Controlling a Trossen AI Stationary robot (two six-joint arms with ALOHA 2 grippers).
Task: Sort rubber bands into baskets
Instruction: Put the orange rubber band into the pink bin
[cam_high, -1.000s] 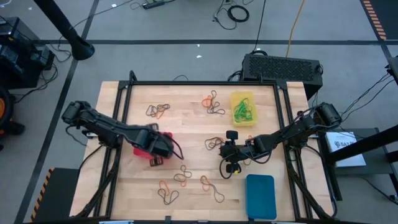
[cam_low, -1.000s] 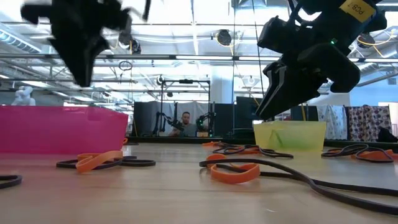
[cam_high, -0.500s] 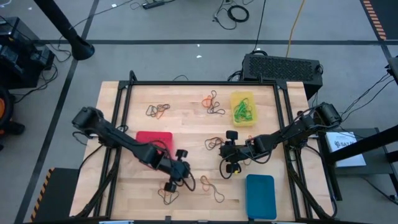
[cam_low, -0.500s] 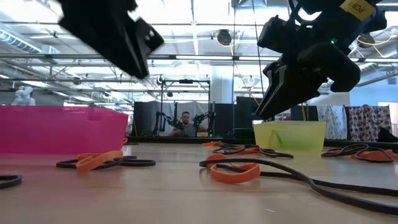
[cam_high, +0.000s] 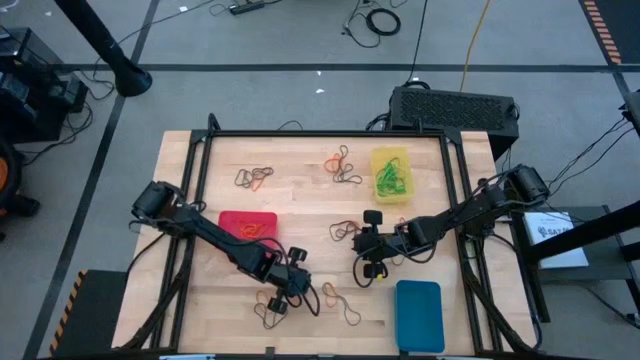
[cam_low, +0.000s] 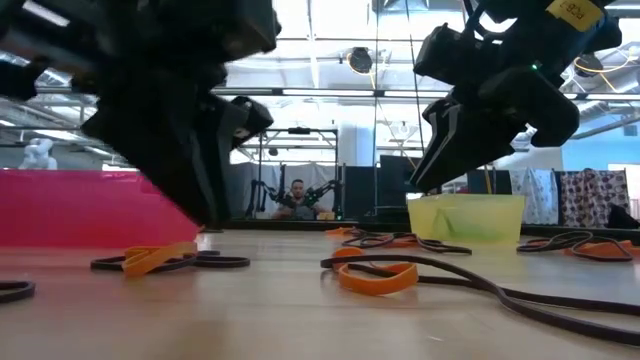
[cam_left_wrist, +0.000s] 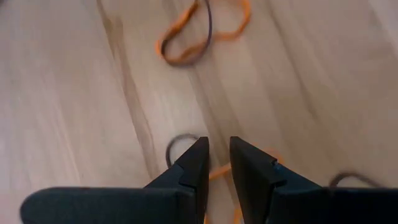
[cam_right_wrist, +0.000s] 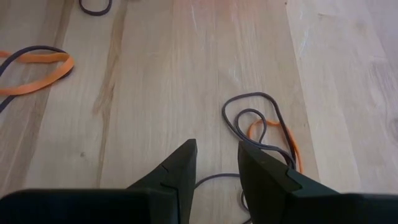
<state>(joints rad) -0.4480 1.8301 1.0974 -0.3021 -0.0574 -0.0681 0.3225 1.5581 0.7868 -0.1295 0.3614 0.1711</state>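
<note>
left gripper slightly parted, empty, above rubber bands

Scattered rubber bands; red, yellow, blue baskets apart.

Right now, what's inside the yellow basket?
The yellow basket holds a tangle of green rubber bands. Whether any other colour lies beneath them is hidden.
</note>
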